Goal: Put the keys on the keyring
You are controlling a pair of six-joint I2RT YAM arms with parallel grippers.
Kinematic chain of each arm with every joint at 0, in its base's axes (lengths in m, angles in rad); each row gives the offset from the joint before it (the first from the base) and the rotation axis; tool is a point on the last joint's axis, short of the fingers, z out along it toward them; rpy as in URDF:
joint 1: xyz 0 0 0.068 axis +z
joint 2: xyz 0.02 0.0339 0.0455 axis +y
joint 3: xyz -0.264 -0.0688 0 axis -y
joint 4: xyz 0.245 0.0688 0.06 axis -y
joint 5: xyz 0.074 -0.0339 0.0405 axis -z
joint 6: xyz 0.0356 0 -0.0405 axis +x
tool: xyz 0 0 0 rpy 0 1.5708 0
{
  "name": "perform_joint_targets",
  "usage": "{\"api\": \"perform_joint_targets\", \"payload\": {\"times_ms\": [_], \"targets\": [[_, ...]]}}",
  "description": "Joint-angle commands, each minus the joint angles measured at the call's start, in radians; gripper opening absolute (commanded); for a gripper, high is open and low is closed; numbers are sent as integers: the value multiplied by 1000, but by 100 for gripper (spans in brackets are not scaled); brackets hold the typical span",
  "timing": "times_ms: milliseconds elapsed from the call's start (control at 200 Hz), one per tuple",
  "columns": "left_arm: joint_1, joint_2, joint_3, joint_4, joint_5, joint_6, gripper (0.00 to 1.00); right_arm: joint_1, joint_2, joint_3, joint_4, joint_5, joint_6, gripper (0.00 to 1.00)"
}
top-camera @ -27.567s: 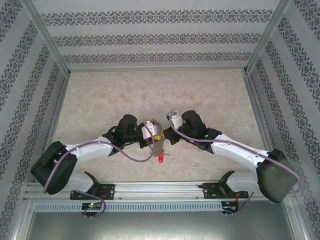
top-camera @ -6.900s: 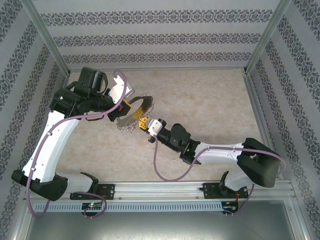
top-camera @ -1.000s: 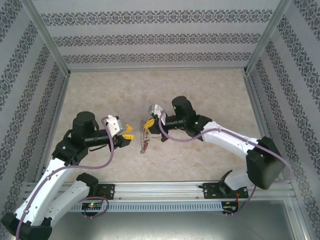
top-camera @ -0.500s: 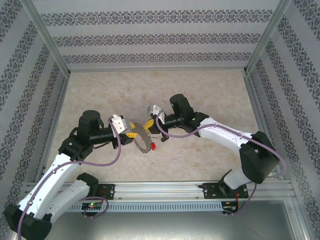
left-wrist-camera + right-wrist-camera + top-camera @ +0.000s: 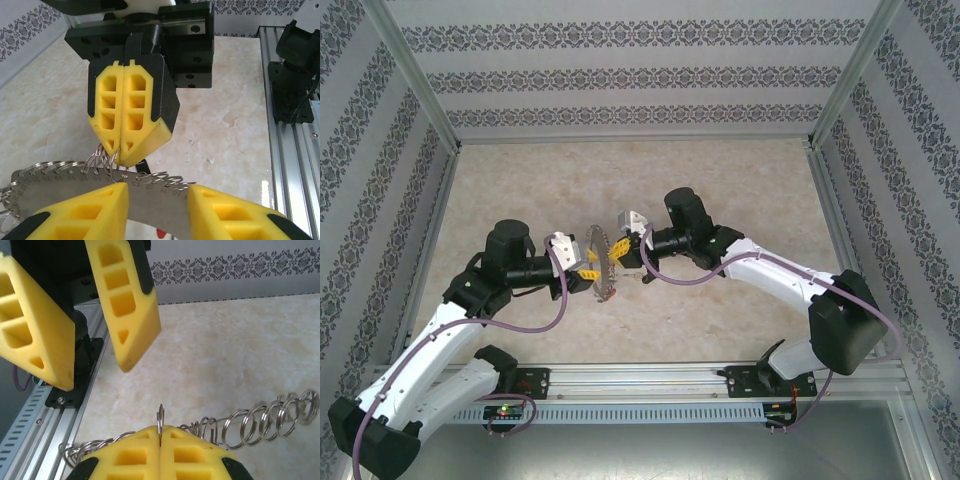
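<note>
The keyring (image 5: 603, 268) hangs above the table between both grippers, a thin grey band edged with wire loops. My right gripper (image 5: 623, 241) is shut on one small loop (image 5: 160, 415) at its rim; more loops (image 5: 265, 420) trail off to the right. My left gripper (image 5: 157, 192) is open, and the numbered band (image 5: 155, 205) runs across the gap between its yellow fingers. The right gripper's closed tips (image 5: 120, 157) sit just above the band. Of the keys, a red scrap (image 5: 161, 233) shows under the band and a black piece (image 5: 141, 166) behind the tips.
The marble-patterned tabletop (image 5: 740, 180) is walled by patterned panels at the back and sides. An aluminium rail (image 5: 640, 385) with both arm bases runs along the near edge. The right arm's base mount (image 5: 295, 75) stands close on the right.
The left gripper has moved right from beside the keyring until its fingers straddle the band. The right gripper has stayed shut on the loop, and the ring has swung a little.
</note>
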Motion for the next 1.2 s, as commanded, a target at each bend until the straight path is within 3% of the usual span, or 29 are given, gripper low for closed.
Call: {"api": "perform_joint_targets", "payload": {"times_ms": [0, 320, 664, 974, 1194], "targets": [[-25, 8, 8, 63, -22, 38, 37, 6, -39, -4, 48, -58, -25, 0], [-57, 40, -7, 109, -60, 40, 36, 12, -50, -9, 42, -62, -29, 0], [-69, 48, -14, 114, -82, 42, 25, 22, -51, -14, 37, -72, -38, 0], [-68, -28, -36, 113, -142, 43, 36, 22, -49, -18, 34, -36, -39, 0], [-69, -14, -33, 88, -167, 54, 37, 30, -57, -21, 38, -43, -55, 0]]}}
